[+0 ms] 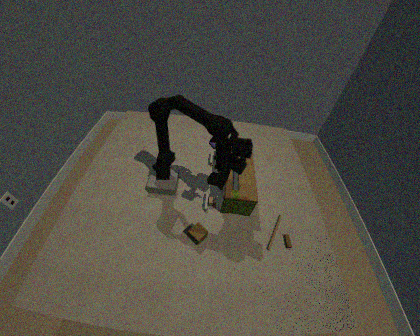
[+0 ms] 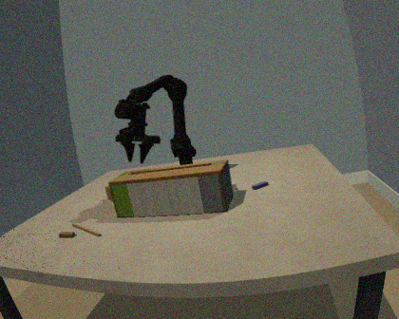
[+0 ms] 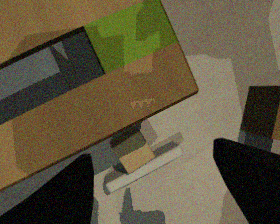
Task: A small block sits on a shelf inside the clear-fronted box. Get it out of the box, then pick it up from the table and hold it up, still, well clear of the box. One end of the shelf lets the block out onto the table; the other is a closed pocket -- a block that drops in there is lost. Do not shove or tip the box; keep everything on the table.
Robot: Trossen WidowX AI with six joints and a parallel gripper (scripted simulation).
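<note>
Gripper above the green end of the box, small block on the table by the box edge.

My gripper (image 2: 138,147) hangs over the box (image 2: 172,195), clear of its top, fingers partly apart with nothing between them. On the wrist camera I see the small tan block (image 3: 137,158) on the table (image 2: 291,228) just outside the box's long edge, touching a pale flat strip (image 3: 146,167). Open table lies beyond it; a thin stick (image 2: 86,230) and a short peg (image 2: 66,234) lie well apart from the green end.
</note>
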